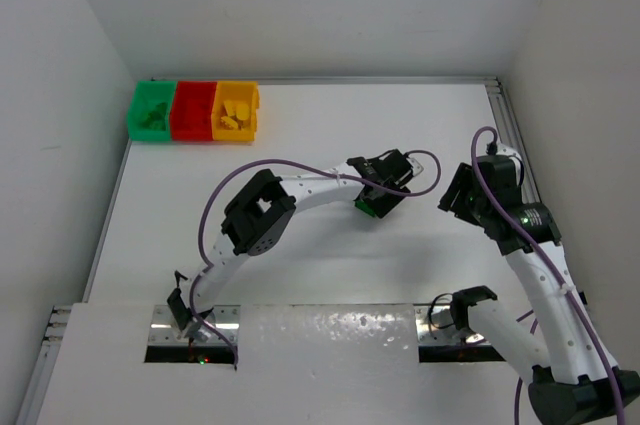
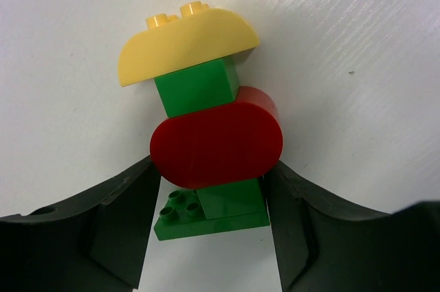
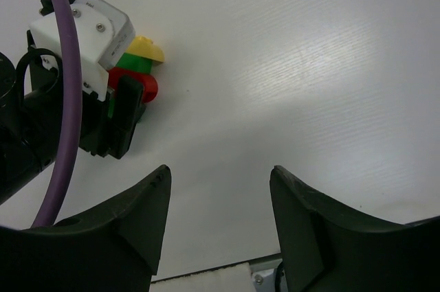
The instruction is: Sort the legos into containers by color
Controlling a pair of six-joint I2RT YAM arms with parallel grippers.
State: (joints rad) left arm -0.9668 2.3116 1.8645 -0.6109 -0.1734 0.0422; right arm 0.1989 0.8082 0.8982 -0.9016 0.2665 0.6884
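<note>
A small stack of legos stands on the white table: a yellow domed brick (image 2: 185,41), a green block (image 2: 196,86), a red oval brick (image 2: 216,144) and a green base plate (image 2: 213,213). My left gripper (image 2: 213,168) is closing around the lower part of the stack, its fingers not yet touching it. From above, the stack (image 1: 372,208) shows only as a green patch under the left gripper (image 1: 378,200). My right gripper (image 3: 220,175) hangs open over bare table to the right of the stack (image 3: 139,65), holding nothing. The containers sit far left: green (image 1: 150,133), red (image 1: 190,133), yellow (image 1: 233,135).
The green and yellow bins hold pieces of their own colour. A metal rail (image 1: 505,135) runs along the table's right edge, and white walls close in the back and sides. The left arm's purple cable (image 1: 290,167) loops over the table's middle.
</note>
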